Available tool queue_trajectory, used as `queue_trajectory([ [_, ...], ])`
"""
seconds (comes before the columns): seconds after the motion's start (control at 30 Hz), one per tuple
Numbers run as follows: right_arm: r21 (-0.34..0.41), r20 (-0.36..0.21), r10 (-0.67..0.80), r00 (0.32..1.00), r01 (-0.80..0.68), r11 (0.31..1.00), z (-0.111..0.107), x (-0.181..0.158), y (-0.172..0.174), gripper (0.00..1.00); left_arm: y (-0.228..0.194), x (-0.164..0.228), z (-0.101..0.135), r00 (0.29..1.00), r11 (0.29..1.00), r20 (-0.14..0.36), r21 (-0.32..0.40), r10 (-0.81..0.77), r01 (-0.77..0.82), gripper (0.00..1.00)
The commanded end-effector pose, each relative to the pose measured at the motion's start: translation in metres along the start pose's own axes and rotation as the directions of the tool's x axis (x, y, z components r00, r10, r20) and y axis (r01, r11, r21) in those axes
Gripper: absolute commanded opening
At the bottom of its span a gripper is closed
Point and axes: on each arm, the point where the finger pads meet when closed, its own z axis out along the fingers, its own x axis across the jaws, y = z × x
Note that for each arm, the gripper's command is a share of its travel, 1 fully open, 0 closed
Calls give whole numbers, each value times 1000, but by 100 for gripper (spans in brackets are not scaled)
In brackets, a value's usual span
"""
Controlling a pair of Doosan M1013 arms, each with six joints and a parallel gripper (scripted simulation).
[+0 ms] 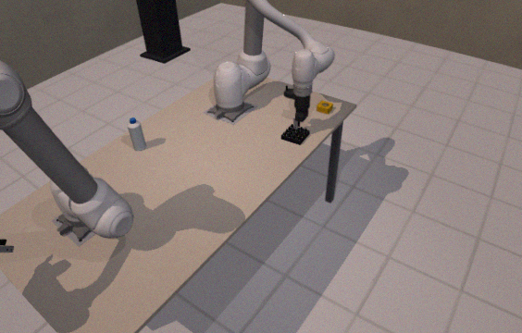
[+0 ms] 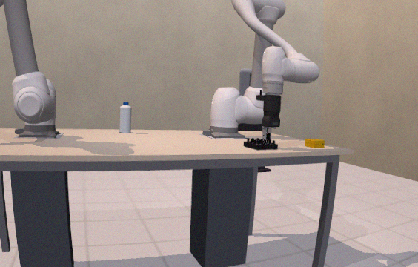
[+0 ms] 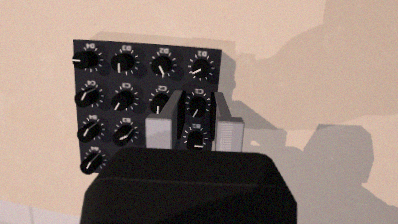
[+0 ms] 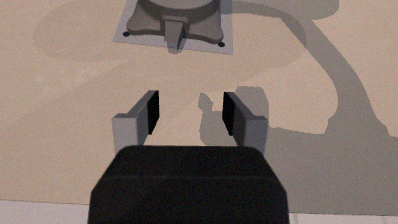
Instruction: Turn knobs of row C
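The black knob box lies on the table. In the left wrist view its rows run D, C, B, A from top to bottom. Knobs C4 and C3 point lower left, C2 points down, and C1 points down and slightly left. Knob A4 points lower left; the rest of row A and the socket are hidden. My left gripper is partly open, its fingers either side of C1 with gaps. My right gripper is wide open and empty, far away.
A yellow block lies near the table end, beside the knob box. A white bottle with a blue cap stands between the arm bases. Knobs B1 and D1 are close to the left fingers.
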Motion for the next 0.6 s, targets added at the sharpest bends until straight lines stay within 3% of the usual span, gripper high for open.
queue_trajectory([
  [0.0,-1,0,0,1000,0,1000,0,0,0,100,1,0,-1,1000,1000,0,-1,0,0,46],
  [0.4,-1,0,0,1000,0,1000,0,0,0,100,1,0,-36,1000,1000,0,-1,0,0,46],
  [0.57,-1,0,0,1000,0,1000,0,0,0,100,1,0,-39,1000,1000,0,-1,0,0,46],
])
